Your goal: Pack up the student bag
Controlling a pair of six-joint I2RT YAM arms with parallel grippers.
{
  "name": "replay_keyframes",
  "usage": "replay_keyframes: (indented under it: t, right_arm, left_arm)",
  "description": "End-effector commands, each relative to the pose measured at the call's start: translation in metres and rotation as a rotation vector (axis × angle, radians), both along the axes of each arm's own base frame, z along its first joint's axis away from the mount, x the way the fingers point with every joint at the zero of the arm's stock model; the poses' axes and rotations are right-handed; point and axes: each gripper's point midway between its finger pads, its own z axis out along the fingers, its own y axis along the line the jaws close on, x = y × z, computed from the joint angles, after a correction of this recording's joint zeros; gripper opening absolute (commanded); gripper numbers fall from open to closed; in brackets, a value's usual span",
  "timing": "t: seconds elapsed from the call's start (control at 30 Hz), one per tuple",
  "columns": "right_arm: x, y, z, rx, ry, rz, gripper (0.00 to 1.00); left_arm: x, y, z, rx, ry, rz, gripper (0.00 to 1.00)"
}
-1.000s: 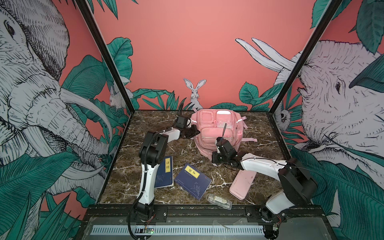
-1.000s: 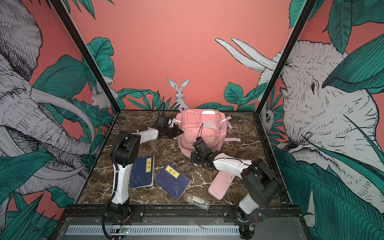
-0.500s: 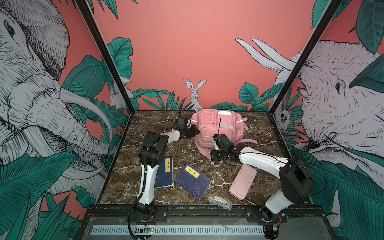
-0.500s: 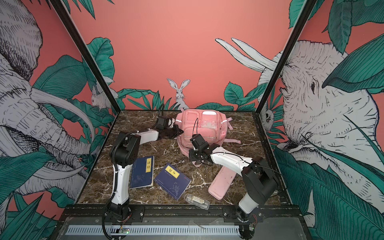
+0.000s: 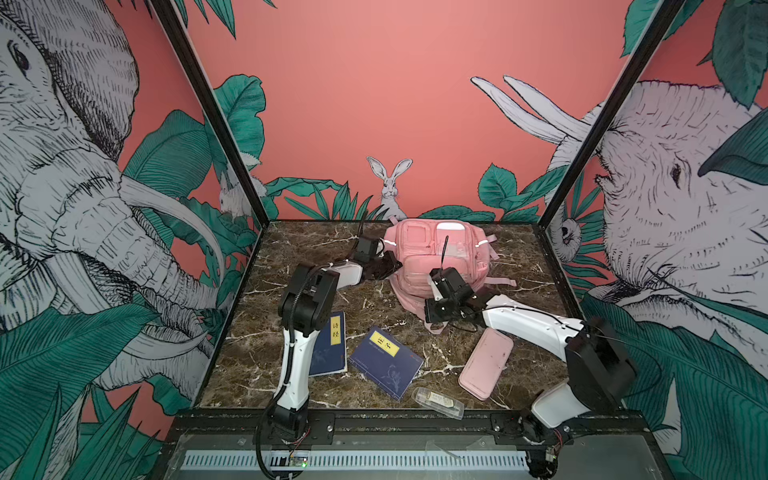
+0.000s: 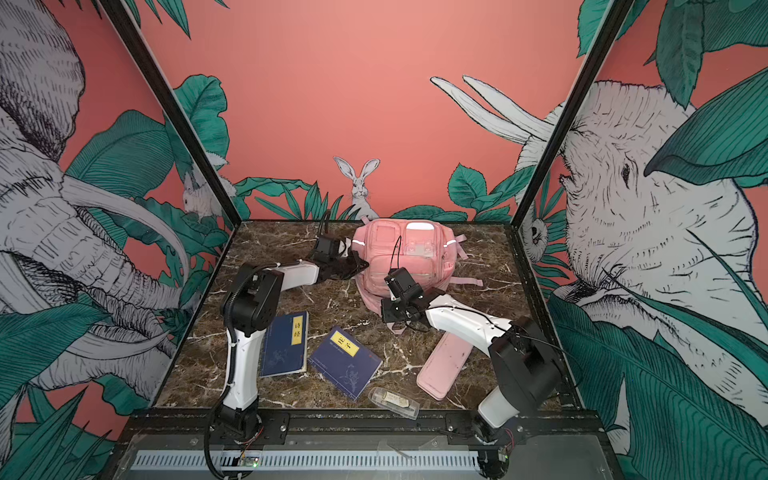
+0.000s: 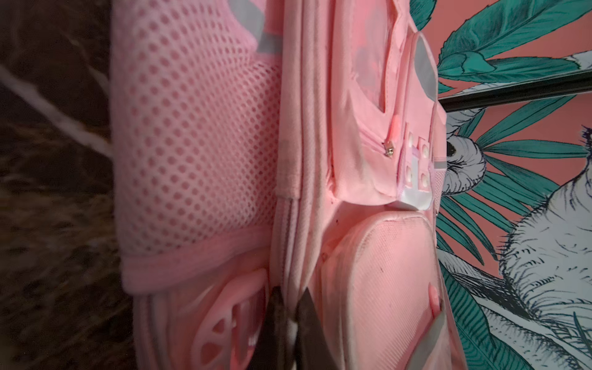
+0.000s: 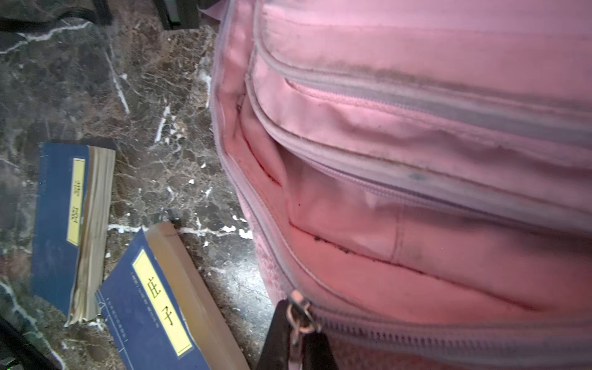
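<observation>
Pink soft fabric student bag (image 5: 436, 257) lies pockets-up at the far middle of the marble desk (image 5: 299, 249) in both top views, its long axis running far-to-near and its top loop (image 5: 435, 329) nearest. Left wrist view: left hand (image 7: 291, 307) pinched shut on the bag's side. Right wrist view: right hand (image 8: 296, 336) clamps its metal zipper pull (image 8: 300, 312).

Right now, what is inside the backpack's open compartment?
Through the partly unzipped opening of the backpack only bare pink lining shows, no packed item in sight. The two blue books lie outside on the table. The deeper part is covered by fabric, so unknown.
</observation>
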Motion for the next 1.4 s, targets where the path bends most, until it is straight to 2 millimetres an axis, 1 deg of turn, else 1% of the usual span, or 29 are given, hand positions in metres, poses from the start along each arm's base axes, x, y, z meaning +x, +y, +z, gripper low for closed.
replay_keyframes:
  t: [0.0, 0.17, 0.27, 0.33, 0.4, 0.43, 0.47, 0.53, 0.6, 0.67, 0.7, 0.73, 0.83, 0.93, 1.0, 1.07, 1.13, 1.17, 1.23, 1.27, 1.37]
  right_arm:
    - [-0.004, 0.047, 0.012, 0.177, 0.060, 0.104, 0.00]
    - [0.004, 0.076, 0.006, 0.251, 0.107, 0.117, 0.00]
    - [0.017, 0.093, 0.003, 0.280, 0.118, 0.115, 0.00]
    - [0.027, 0.108, 0.002, 0.313, 0.123, 0.111, 0.00]
    - [0.038, 0.118, -0.003, 0.327, 0.129, 0.095, 0.00]
    - [0.041, 0.123, -0.010, 0.330, 0.138, 0.091, 0.00]
    - [0.049, 0.130, -0.002, 0.349, 0.121, 0.092, 0.00]
    - [0.056, 0.130, -0.006, 0.333, 0.109, 0.072, 0.00]
    - [0.063, 0.120, -0.004, 0.314, 0.082, 0.049, 0.00]
    - [0.071, 0.103, -0.001, 0.290, 0.052, 0.014, 0.00]
    - [0.075, 0.091, -0.001, 0.279, 0.042, -0.006, 0.00]
    - [0.076, 0.076, -0.006, 0.264, 0.048, -0.029, 0.00]
    - [0.085, 0.040, -0.007, 0.250, 0.046, -0.084, 0.00]
    - [0.089, 0.009, -0.006, 0.219, 0.042, -0.114, 0.00]
    - [0.089, -0.007, -0.004, 0.189, 0.035, -0.120, 0.00]
    - [0.088, -0.023, -0.005, 0.152, 0.031, -0.126, 0.00]
    - [0.084, -0.037, -0.005, 0.122, 0.031, -0.127, 0.00]
    - [0.081, -0.041, -0.006, 0.113, 0.032, -0.126, 0.00]
    - [0.073, -0.041, -0.009, 0.107, 0.052, -0.099, 0.00]
    - [0.070, -0.040, -0.009, 0.112, 0.062, -0.087, 0.00]
    - [0.055, -0.025, -0.013, 0.143, 0.090, -0.039, 0.00]
  left_arm:
    - [0.010, -0.005, 0.039, -0.041, -0.091, 0.057, 0.00]
    - [0.010, -0.011, 0.039, -0.053, -0.092, 0.066, 0.00]
    - [0.010, -0.012, 0.039, -0.057, -0.094, 0.074, 0.00]
    - [0.011, -0.012, 0.039, -0.064, -0.093, 0.077, 0.00]
    - [0.010, -0.011, 0.039, -0.065, -0.092, 0.079, 0.00]
    - [0.009, -0.011, 0.040, -0.064, -0.097, 0.079, 0.00]
    - [0.010, -0.009, 0.041, -0.061, -0.100, 0.084, 0.00]
    - [0.010, -0.006, 0.043, -0.056, -0.105, 0.086, 0.00]
    - [0.012, 0.002, 0.047, -0.056, -0.109, 0.095, 0.00]
    - [0.012, 0.014, 0.050, -0.048, -0.114, 0.110, 0.00]
    - [0.012, 0.021, 0.052, -0.041, -0.118, 0.119, 0.00]
    - [0.012, 0.027, 0.054, -0.038, -0.121, 0.127, 0.00]
    - [0.007, 0.040, 0.054, -0.031, -0.121, 0.137, 0.00]
    - [-0.003, 0.044, 0.051, -0.023, -0.113, 0.125, 0.00]
    - [-0.010, 0.044, 0.048, -0.023, -0.102, 0.117, 0.00]
    - [-0.019, 0.039, 0.044, -0.028, -0.088, 0.099, 0.00]
    - [-0.030, 0.029, 0.040, -0.029, -0.076, 0.067, 0.00]
    - [-0.034, 0.025, 0.039, -0.028, -0.072, 0.054, 0.00]
    - [-0.041, 0.014, 0.036, -0.027, -0.068, 0.032, 0.00]
    - [-0.042, 0.011, 0.037, -0.029, -0.069, 0.027, 0.00]
    - [-0.043, -0.002, 0.038, -0.044, -0.067, 0.017, 0.00]
